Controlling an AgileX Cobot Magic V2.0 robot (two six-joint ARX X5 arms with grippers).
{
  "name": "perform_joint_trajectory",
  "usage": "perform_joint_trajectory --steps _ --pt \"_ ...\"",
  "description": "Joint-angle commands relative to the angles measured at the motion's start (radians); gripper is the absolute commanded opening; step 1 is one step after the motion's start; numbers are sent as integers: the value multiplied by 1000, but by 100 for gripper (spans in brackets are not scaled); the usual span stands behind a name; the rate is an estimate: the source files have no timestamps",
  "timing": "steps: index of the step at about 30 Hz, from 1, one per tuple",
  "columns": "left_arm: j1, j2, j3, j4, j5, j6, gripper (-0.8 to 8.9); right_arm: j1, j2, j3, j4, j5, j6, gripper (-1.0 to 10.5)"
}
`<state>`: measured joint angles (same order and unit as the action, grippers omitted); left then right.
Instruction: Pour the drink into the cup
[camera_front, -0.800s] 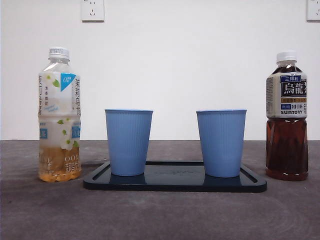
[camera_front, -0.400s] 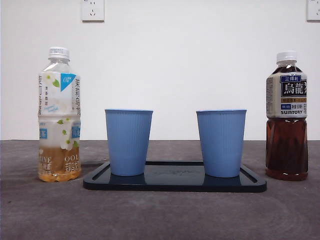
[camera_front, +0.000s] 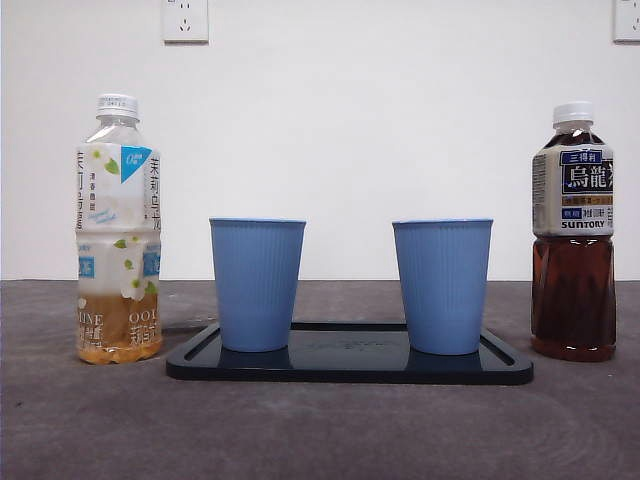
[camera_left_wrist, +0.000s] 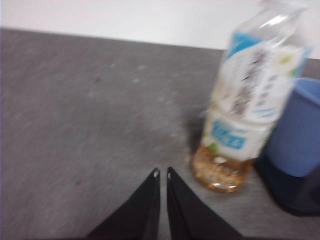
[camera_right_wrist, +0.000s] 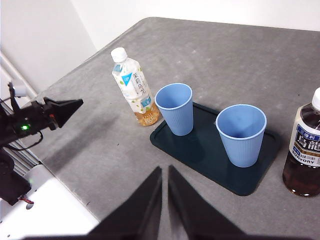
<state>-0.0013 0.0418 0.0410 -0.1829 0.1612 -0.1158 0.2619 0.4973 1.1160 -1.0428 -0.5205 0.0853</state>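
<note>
From the front, the jasmine bottle (camera_front: 118, 230) and the tea bottle (camera_front: 573, 232) stand upright and capped on the surface (camera_front: 320, 430), flanking a tray (camera_front: 350, 368) with two cups (camera_front: 257, 284) (camera_front: 442, 286); no arm shows. The left wrist view puts the left hand (camera_left_wrist: 163, 173), tips pressed together, low and near the jasmine bottle's base, which lies ahead and to one side. The right wrist view shows the right hand (camera_right_wrist: 165, 171), also pressed together, high and well apart, so the left arm is likely nearer.

Left wrist view blurred; jasmine tea bottle (camera_left_wrist: 245, 100) cap cropped.
</note>
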Motion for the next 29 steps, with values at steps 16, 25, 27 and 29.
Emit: perform_joint_trajectory --steps 16,25,27,29 --pt "14 -39 -29 -4 -140 32 21 4 4 18 10 -3 -8 18" --pt "14 -39 -29 -4 -140 32 21 4 4 18 10 -3 -8 18" --pt "14 -39 -29 -4 -140 32 21 4 4 18 10 -3 -8 18" --pt "14 -39 -29 -4 -140 32 21 4 4 18 10 -3 -8 18"
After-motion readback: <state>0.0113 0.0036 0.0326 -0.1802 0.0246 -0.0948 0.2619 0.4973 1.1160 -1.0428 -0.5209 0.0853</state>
